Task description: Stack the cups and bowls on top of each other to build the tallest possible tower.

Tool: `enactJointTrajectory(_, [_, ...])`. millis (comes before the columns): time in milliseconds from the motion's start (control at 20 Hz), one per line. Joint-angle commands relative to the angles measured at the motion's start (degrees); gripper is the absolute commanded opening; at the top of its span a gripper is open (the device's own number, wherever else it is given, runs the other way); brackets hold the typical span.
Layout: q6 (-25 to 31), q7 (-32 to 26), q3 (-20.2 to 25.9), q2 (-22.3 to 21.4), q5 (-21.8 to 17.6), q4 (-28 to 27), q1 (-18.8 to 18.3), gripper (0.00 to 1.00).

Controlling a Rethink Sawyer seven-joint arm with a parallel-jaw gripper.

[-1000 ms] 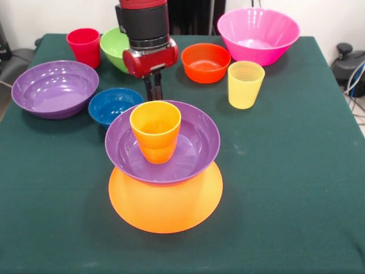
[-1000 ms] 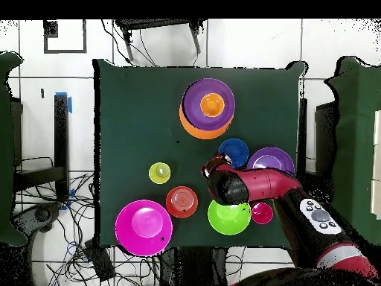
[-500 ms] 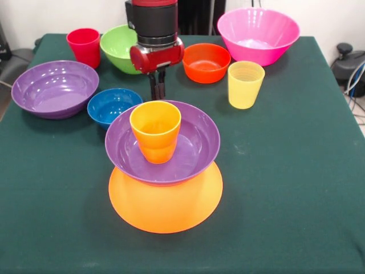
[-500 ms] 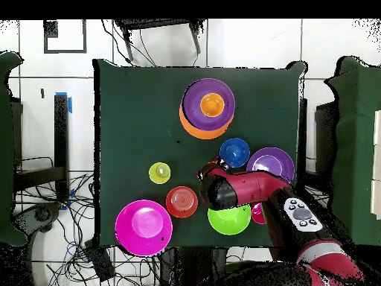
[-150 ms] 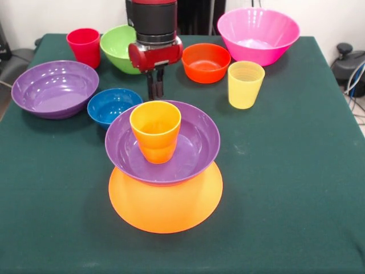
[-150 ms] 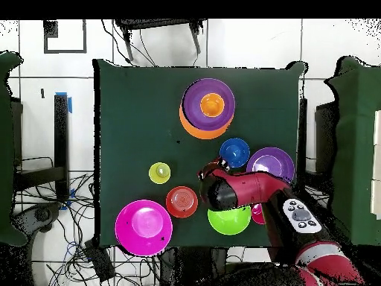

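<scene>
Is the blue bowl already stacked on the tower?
No, the blue bowl sits alone on the table, beside the tower, whose top piece is the orange cup.

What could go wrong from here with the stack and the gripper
The gripper hangs low just behind the tower, beside the blue bowl; a careless move forward might clip the purple bowl's rim. The orange cup stands upright and loose inside it, so a knock would probably topple it.
</scene>
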Motion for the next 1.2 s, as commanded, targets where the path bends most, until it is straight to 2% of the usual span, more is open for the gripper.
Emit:
enactJointTrajectory(50, [-0.64,8.62,-1.66,-0.57,0.73,-2.83,1.88,1.00])
enactJointTrajectory(250, [-1.42,10.26,-4.98,-0.96,0.92,-3.65,4.13,1.00])
enactJointTrajectory(450, [-2.88,10.71,-5.61,0.24,1.08,-4.03,4.33,1.00])
enactJointTrajectory(900, [-2.91,8.41,-1.18,4.54,0.76,-4.98,0.26,1.00])
enactJointTrajectory(1200, [-2.36,7.08,1.60,5.66,0.48,-4.55,-2.08,1.00])
